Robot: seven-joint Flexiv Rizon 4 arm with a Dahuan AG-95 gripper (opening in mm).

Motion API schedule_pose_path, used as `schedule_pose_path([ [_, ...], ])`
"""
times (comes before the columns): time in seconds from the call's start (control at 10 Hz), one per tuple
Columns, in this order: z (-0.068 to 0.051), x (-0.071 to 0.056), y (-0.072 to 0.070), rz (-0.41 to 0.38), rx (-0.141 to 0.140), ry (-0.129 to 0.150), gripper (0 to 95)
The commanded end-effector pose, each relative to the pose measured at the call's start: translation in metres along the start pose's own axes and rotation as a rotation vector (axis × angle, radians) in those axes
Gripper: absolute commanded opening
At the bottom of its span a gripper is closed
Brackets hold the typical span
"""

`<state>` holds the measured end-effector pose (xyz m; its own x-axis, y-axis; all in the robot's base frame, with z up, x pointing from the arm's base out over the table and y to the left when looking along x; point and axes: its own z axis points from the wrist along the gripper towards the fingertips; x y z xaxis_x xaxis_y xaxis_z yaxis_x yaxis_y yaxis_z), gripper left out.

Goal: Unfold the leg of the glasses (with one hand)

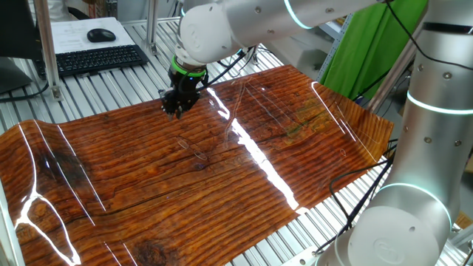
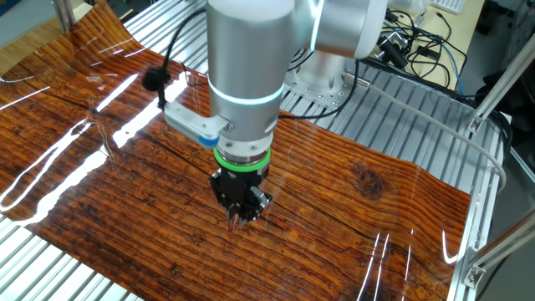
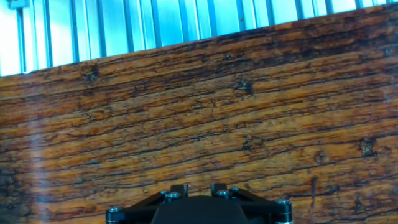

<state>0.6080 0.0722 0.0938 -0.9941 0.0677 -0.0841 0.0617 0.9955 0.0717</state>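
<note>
Glasses point(image 1: 194, 152), if I read the faint wire outline right, lie flat on the wood-grain mat point(image 1: 111, 185), a little nearer the one fixed camera than the gripper point(image 1: 177, 112), well apart from it. To do this well, the gripper should come down beside one folded leg, catch only that thin wire and swing it outward gently so the frame does not skate. The fingers are slightly apart. The hand view shows no glasses, only mat below the gripper.
</note>
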Motion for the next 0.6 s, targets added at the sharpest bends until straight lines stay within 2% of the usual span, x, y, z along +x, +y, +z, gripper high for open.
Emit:
schedule_pose_path([
  [0.1,0.004,-0.001,-0.003,-0.013,0.006,0.013,19.0],
  [0.3,0.010,-0.001,-0.011,-0.052,0.025,0.024,19.0],
  [0.4,0.014,-0.001,-0.017,-0.107,0.049,0.034,19.0],
  [0.6,0.020,0.006,-0.029,-0.155,0.059,0.045,19.0],
])
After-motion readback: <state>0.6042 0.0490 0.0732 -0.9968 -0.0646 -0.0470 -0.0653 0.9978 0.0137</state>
